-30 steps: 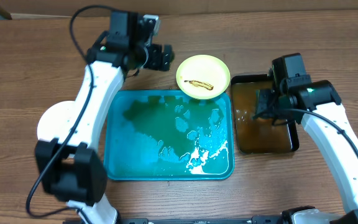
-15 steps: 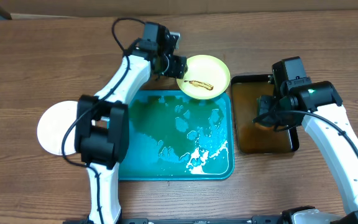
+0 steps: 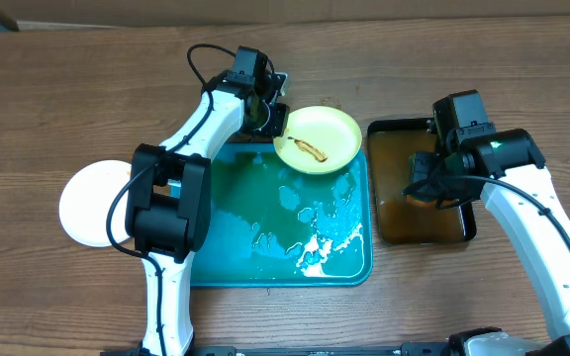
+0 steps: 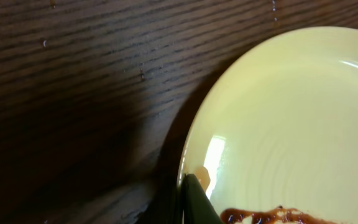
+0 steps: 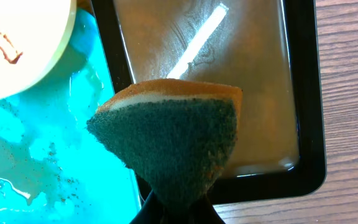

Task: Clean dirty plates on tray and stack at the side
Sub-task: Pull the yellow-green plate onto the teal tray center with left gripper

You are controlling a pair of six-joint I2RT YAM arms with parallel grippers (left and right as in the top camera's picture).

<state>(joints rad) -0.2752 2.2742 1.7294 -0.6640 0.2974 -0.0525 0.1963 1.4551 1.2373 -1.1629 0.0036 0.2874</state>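
Nearest the robot, the tray (image 3: pixel 226 227) lies on the worktop (image 3: pixel 522 79) with its long axis running left to right. White foam (image 3: pixel 315 247) is pooled in its near right part, and most of its floor holds no plate. Off its left side, apart from it, a white plate (image 3: pixel 92 203) sits face up on the wood. From above I cannot tell whether a second plate lies under it.

To the right, the right tool (image 5: pixel 173 210) is pressed together on a sponge (image 5: pixel 169 140), green scouring face toward the camera. It hangs over the black tray (image 5: pixel 306 93) of brownish water, whose long axis runs near to far.

Farthest out, the pale green plate (image 3: pixel 317 140) lies face up, its near part overlapping the tray's far rim and the rest over the wood. Being round, it has no long axis of its own. Its sauce streak (image 3: pixel 312 149) runs slantwise, from far left to near right. The left tool (image 3: pixel 270 117) pinches the plate's left rim, and in the wrist view one dark fingertip (image 4: pixel 194 202) rests on that edge.

The step in hand looks like fetching this dirty plate for washing. The next move calls for drawing it fully over the tray and holding it steady by the rim. The sponge must then cross from the black tray and be rubbed along the streak. Afterwards the plate belongs with the white one on the left.
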